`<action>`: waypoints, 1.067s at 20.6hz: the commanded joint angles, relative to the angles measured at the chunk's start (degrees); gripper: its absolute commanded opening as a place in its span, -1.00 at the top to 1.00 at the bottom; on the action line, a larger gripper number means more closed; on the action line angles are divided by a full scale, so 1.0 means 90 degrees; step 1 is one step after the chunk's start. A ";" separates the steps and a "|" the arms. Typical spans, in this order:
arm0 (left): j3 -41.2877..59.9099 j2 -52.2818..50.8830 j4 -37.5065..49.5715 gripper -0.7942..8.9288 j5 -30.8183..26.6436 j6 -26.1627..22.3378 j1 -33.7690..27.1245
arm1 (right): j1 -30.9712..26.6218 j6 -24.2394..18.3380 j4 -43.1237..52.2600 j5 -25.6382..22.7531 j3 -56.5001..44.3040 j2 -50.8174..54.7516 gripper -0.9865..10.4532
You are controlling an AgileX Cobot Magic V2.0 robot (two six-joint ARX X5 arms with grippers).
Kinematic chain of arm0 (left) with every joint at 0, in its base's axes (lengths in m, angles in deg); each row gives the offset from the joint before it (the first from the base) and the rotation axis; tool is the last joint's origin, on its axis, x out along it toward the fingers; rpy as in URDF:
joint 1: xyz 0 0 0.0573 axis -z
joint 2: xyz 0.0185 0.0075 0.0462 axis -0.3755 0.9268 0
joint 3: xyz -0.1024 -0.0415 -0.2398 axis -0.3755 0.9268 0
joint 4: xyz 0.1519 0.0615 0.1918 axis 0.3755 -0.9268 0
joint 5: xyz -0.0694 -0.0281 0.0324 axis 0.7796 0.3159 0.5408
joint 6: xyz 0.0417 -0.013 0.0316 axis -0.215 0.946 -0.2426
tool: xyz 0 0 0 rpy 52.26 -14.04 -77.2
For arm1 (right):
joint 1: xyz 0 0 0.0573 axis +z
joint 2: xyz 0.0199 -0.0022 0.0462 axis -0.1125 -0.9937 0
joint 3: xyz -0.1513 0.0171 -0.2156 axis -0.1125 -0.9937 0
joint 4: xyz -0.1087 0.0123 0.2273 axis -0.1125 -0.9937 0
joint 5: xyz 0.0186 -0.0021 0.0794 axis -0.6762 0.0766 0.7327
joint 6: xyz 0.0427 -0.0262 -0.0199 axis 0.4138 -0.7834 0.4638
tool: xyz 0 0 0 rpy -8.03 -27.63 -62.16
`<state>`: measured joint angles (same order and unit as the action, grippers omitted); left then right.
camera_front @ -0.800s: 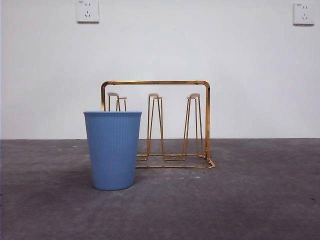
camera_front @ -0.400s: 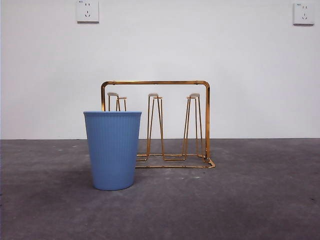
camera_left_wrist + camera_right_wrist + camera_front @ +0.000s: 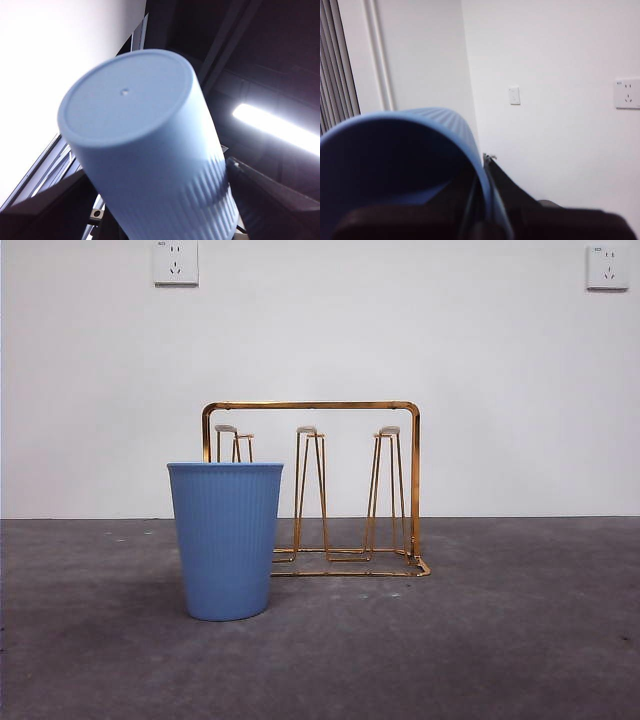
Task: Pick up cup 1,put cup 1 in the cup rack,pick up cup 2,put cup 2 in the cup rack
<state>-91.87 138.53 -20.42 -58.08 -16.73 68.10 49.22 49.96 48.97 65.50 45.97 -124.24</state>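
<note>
A ribbed blue cup stands upright on the grey table, in front of the left end of the gold wire cup rack, whose prongs are bare. Neither arm shows in the front view. In the left wrist view my left gripper is shut on another blue cup, its flat bottom facing the camera. In the right wrist view my right gripper is shut on the rim of a blue cup, whose dark inside faces the camera.
The grey table runs back to a white wall with two sockets. A ceiling lamp shows behind the left cup. White walls with sockets show behind the right cup.
</note>
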 commanded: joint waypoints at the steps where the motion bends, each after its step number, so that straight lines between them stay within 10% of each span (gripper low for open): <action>1: -0.0039 0.0002 0.0080 0.85 -0.0024 -0.0342 0.0007 | 0.0005 -0.0036 -0.0384 -0.0051 -0.0058 -0.0097 0.81; 12: -0.0039 -0.0007 0.0032 0.85 0.0032 -0.0401 -0.0051 | 0.0000 -0.0090 -0.0697 -0.0124 -0.0056 0.0092 0.53; 22: -0.0056 -0.0046 -0.1231 0.85 0.0170 -0.1137 -0.0206 | 0.0000 -0.1069 -0.2528 -0.1564 -0.0056 0.1042 0.54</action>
<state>-91.91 138.33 -31.11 -56.96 -23.66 66.42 49.20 42.53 27.44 52.56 46.01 -115.52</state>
